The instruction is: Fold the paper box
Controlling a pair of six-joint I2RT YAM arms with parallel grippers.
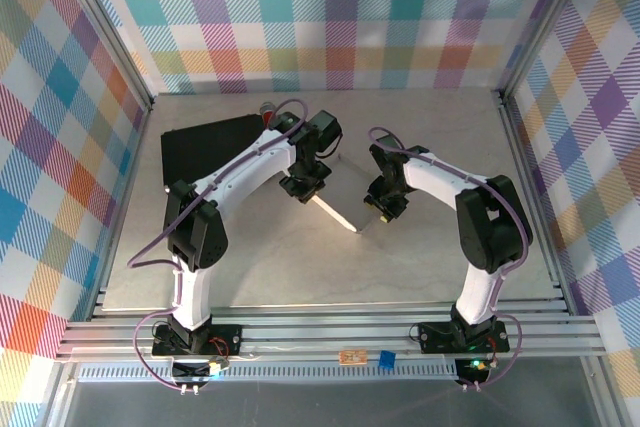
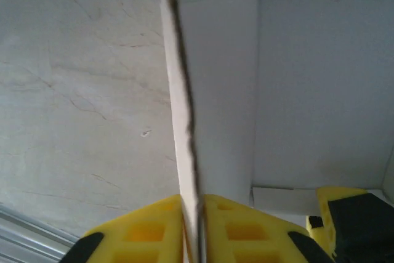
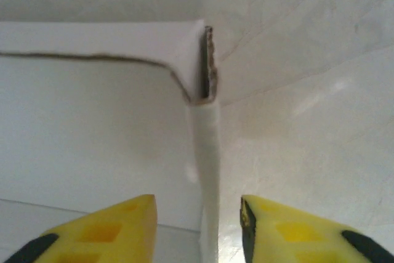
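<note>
Left wrist view: my left gripper (image 2: 192, 229) pinches side wall of paper box (image 1: 348, 187), middle of top frame; my right gripper (image 3: 198, 226) loose, fingers apart around another wall. Walls up; I guess more folds left.

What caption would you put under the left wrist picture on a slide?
Left gripper pinching an upright wall of the paper box, with the grey table beside it.
</note>
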